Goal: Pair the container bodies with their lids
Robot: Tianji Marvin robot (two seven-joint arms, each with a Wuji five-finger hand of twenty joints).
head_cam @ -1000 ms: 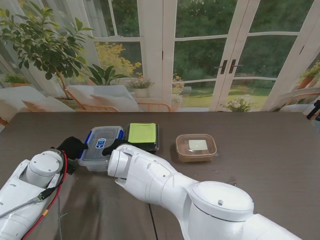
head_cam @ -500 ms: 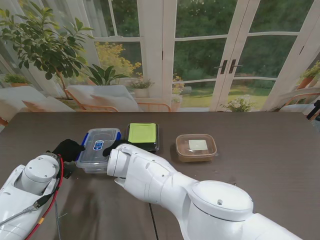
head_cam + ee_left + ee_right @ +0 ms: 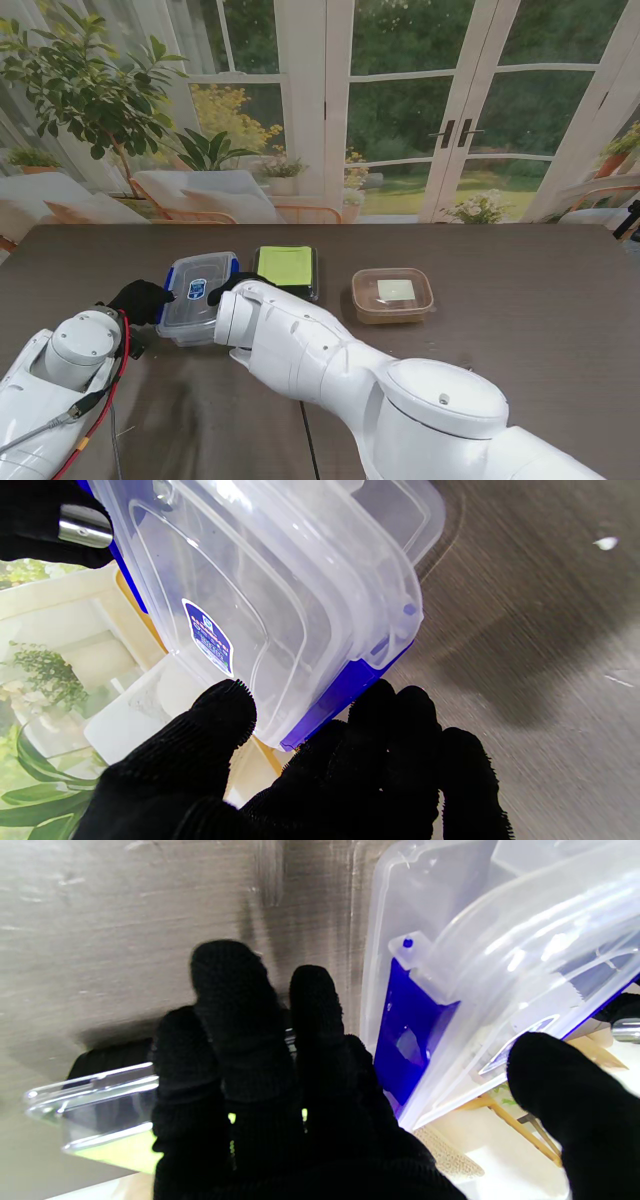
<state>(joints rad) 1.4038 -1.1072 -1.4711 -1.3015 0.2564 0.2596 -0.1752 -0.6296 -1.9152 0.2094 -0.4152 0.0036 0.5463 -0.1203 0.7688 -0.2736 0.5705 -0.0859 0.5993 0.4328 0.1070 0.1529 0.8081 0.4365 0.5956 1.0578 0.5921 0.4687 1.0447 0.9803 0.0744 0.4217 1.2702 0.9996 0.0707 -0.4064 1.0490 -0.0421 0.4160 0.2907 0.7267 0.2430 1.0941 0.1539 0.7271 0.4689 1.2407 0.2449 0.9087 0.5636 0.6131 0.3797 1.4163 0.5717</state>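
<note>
lid [image 3: 200, 277] on clear box [image 3: 190, 318], we judge not seated | both hands [image 3: 143, 298] [image 3: 228, 287] clamped on it | green [image 3: 285, 266], brown [image 3: 392, 294] boxes look lidded

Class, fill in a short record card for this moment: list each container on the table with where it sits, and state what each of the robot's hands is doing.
clear box: left on table, clear lid with blue clips on it, not seated flat
black box: middle, green lid
brown box: right, closed, white label, untouched
left hand: gripping clear box's left edge
right hand: gripping clear box's right edge, beside black box
fingers: black-gloved, against a blue clip
</note>
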